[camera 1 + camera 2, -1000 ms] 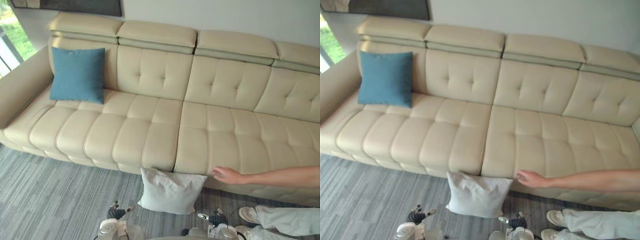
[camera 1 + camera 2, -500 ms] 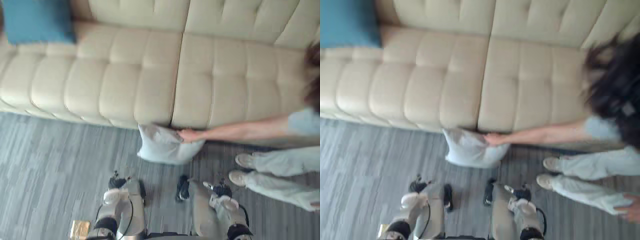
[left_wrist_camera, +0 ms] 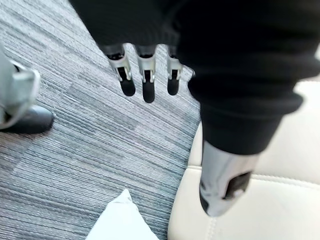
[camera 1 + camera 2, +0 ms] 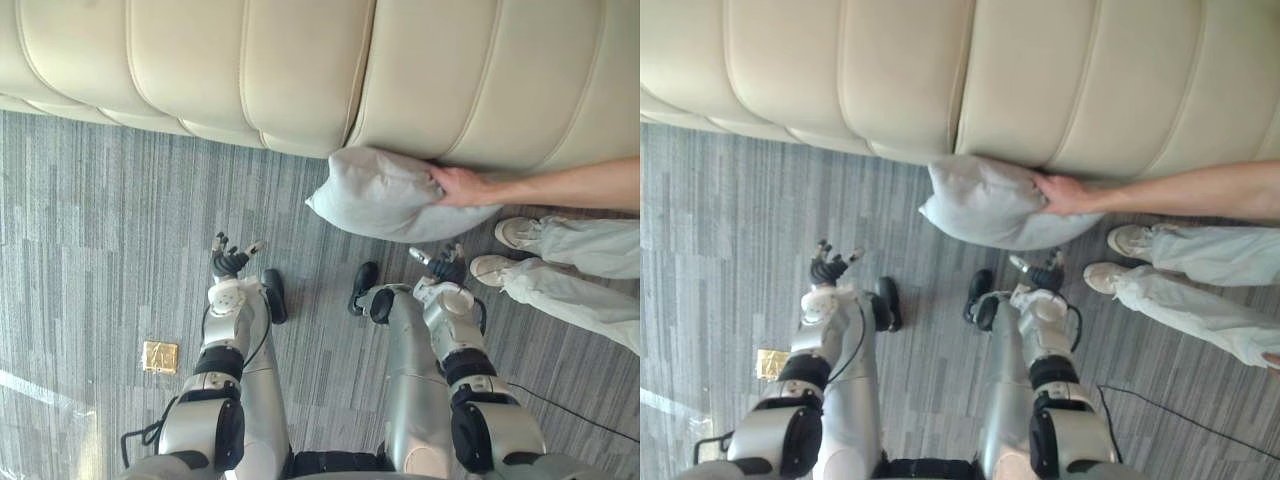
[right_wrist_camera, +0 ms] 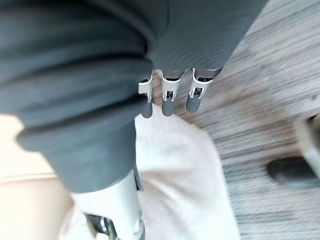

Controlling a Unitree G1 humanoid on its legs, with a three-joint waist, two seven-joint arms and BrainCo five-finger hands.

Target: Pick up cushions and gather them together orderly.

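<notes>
At the far left a small gold square (image 4: 159,356) lies on the grey carpet (image 4: 90,220), apart from the work. Next comes our left hand (image 4: 230,262), low over the carpet with its fingers (image 3: 148,87) straight and loosely spread, holding nothing. Further along, the white cushion (image 4: 390,195) sits against the lower front edge of the cream sofa (image 4: 300,70); we cannot tell whether it touches the floor. Our right hand (image 4: 440,268) hangs just below the cushion, fingers (image 5: 168,102) straight and side by side, close above the white fabric but not closed on it. At the right a person's hand (image 4: 458,185) grips the cushion's edge, so the cushion is in their hold, not ours. We judge the task to be barely begun: neither of our hands has a cushion, none has been lifted onto the seat by us, and no group of cushions is in sight. What is left is to take this cushion, most likely with the right hand, once the person lets go, and then place it neatly with any others.
</notes>
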